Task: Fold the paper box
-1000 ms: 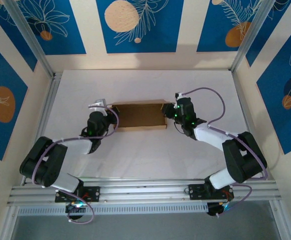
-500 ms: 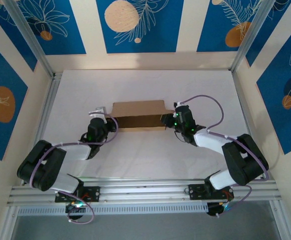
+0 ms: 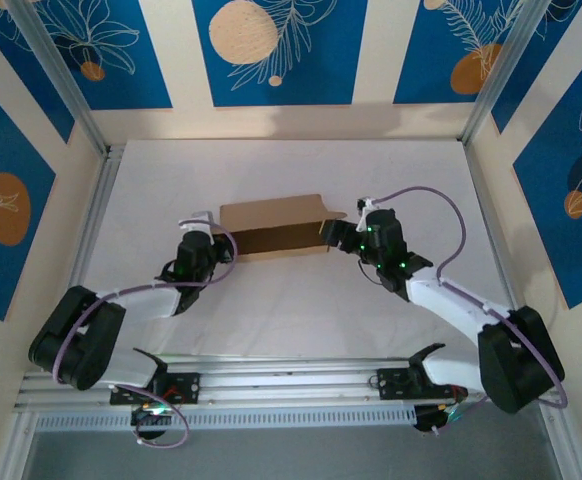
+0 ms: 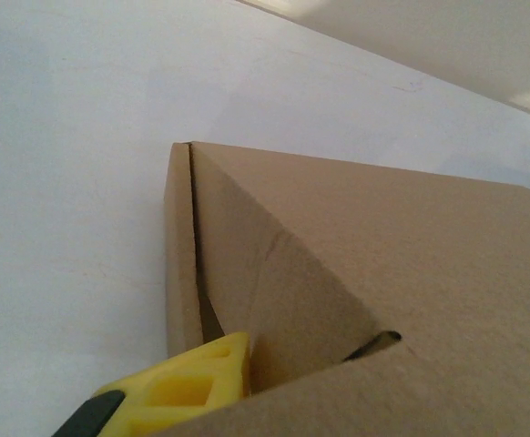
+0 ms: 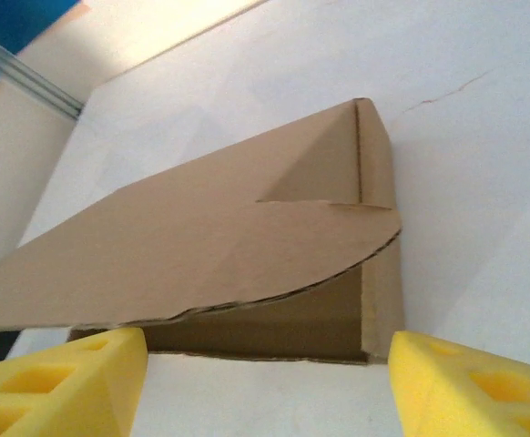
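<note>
The paper box point(image 3: 271, 215) is plain brown cardboard lying mid-table, its lid tilted down over the body with a dark gap along the near side. My left gripper point(image 3: 214, 243) is at the box's left end. In the left wrist view one yellow finger point(image 4: 183, 387) presses against the cardboard point(image 4: 383, 246) and the lid's edge hides the other finger. My right gripper point(image 3: 339, 236) is just off the box's right end and is open. Its two yellow fingers point(image 5: 60, 382) stand wide apart with bare table between them. The box's open corner point(image 5: 210, 237) lies just beyond them.
The white table point(image 3: 291, 310) is bounded by an aluminium rail on the left point(image 3: 96, 220) and the arms' mounting rail along the near edge point(image 3: 291, 375). Patterned walls enclose the back and sides. Purple cables loop above both wrists.
My right gripper has opened and let go of the box's right end. The lid has dropped over the box's inside. The left gripper has stayed at the left end.
</note>
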Controlling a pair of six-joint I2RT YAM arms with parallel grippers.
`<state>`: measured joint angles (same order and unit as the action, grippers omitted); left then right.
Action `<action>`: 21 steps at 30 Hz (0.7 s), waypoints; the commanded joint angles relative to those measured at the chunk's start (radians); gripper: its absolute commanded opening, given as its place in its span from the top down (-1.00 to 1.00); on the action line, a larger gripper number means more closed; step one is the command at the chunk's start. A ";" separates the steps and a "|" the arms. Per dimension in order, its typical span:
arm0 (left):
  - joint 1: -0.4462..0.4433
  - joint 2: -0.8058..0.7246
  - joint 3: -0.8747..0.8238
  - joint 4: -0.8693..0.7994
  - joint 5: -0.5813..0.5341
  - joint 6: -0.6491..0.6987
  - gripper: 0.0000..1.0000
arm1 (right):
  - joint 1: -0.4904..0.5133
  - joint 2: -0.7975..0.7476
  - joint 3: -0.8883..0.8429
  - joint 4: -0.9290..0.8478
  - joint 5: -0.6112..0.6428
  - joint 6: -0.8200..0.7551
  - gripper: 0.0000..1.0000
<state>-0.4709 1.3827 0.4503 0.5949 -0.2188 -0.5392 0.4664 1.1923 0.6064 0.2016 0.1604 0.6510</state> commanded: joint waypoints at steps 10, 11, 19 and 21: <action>-0.047 0.001 0.077 -0.096 -0.042 0.046 0.63 | 0.002 -0.413 -0.108 -0.233 -0.118 0.110 -0.27; -0.050 0.003 0.081 -0.099 -0.044 0.049 0.63 | 0.004 -0.466 -0.101 -0.282 -0.077 0.093 -0.24; -0.064 0.032 0.110 -0.116 -0.043 0.093 0.60 | -0.127 -0.351 0.223 -0.671 -0.056 0.035 0.15; -0.064 0.033 0.121 -0.129 -0.029 0.116 0.60 | -0.170 -0.220 0.329 -0.713 -0.175 0.021 0.16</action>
<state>-0.5224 1.4040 0.5335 0.4892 -0.2451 -0.4721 0.3397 0.8543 0.8375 -0.3695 0.1280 0.7082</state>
